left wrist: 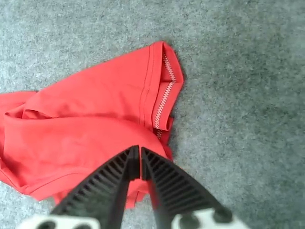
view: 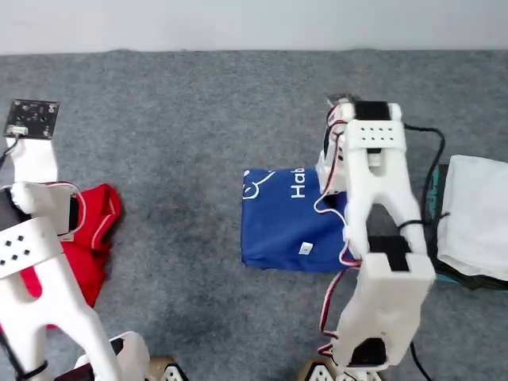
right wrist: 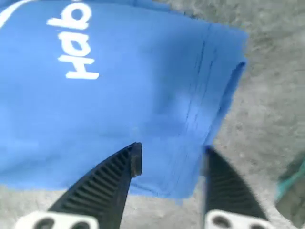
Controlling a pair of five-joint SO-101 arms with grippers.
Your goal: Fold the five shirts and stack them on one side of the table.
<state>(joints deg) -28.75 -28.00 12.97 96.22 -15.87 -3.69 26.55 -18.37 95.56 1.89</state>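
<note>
Left claw (left wrist: pixel 140 160): tips pressed together, above the crumpled red shirt (left wrist: pixel 86 124).
Right claw (right wrist: pixel 171 160): fingers apart over the folded blue shirt (right wrist: pixel 119 95) — mid-counter (view: pixel 182 119).
White shirt (view: pixel 476 210): folded at the counter's right edge.

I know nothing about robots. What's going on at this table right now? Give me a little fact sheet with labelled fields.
Surface: grey felt-like table cover
Left side: crumpled red shirt, not folded
Middle: folded blue shirt with white lettering
Right edge: white folded shirt on top of a pile
Left gripper: shut, above the red shirt
Right gripper: open, over one edge of the blue shirt
</note>
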